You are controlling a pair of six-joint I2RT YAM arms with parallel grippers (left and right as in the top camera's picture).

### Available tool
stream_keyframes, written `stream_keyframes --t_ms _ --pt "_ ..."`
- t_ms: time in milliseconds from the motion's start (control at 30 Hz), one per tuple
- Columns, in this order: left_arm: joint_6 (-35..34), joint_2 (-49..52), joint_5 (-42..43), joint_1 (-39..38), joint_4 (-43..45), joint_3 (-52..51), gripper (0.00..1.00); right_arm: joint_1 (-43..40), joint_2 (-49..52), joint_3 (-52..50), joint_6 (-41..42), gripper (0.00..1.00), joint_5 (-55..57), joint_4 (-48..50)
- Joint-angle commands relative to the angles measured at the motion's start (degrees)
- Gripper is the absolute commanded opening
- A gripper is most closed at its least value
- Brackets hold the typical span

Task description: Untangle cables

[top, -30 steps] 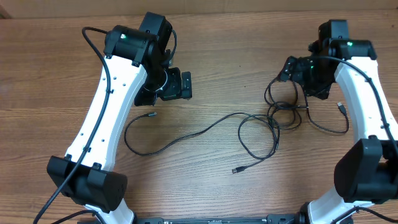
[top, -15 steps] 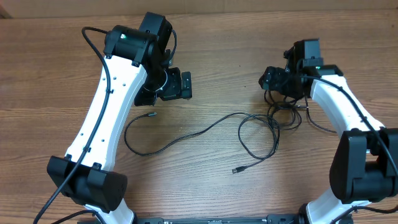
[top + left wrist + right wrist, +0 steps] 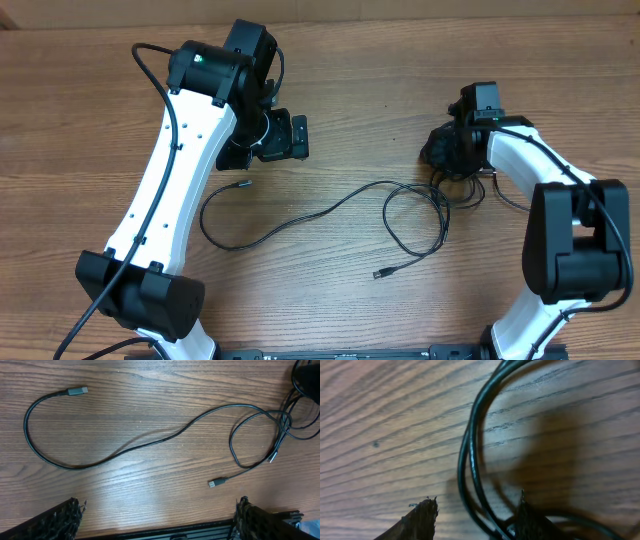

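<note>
We are working over a wooden surface where the cables are sprawling left to right, from a long loose cord in the middle to a knotted clump on the right. Our right arm is sitting much nearer, its jaws standing apart at the clump's upper-left edge with two strands passing between the tips. Our left arm is hanging well apart, jaws spread wide and holding nothing.

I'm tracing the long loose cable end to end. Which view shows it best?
Left wrist: the long cable runs large and unobstructed across the frame. Overhead shows it smaller. Right wrist shows only close-up cords; which cable, unclear.
</note>
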Motion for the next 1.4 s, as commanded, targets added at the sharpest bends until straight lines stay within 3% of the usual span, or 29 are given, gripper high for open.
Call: stream_keyframes --t_ms 0,100,367,667,900,1100,1367 --pt "0.9 -1.4 0.5 0.2 0.1 1.0 1.0 0.0 1.5 -0.3 0.0 0.48 0.4 0.7" --pt "0.9 -1.4 0.5 0.2 0.1 1.0 1.0 0.0 1.6 -0.3 0.0 0.32 0.4 0.7" --pt "0.9 -1.4 0.5 0.2 0.1 1.0 0.99 -0.1 1.1 3.3 0.0 0.04 0.4 -2.5" --pt "0.9 -1.4 0.5 0.2 0.1 1.0 1.0 -0.1 -3.7 23.3 0.0 0.04 -2.0 -20.9" --pt "0.9 -1.4 0.5 0.2 0.1 1.0 0.99 -0.1 -9.5 38.6 0.0 0.04 -13.9 -35.1" --pt "0.9 -1.4 0.5 0.2 0.1 1.0 0.99 -0.1 -17.9 40.9 0.0 0.04 -21.3 -40.7" --pt "-0.3 -1.4 0.5 0.2 1.4 1.0 1.0 -0.1 -26.5 40.9 -2.1 0.04 -22.0 -44.9"
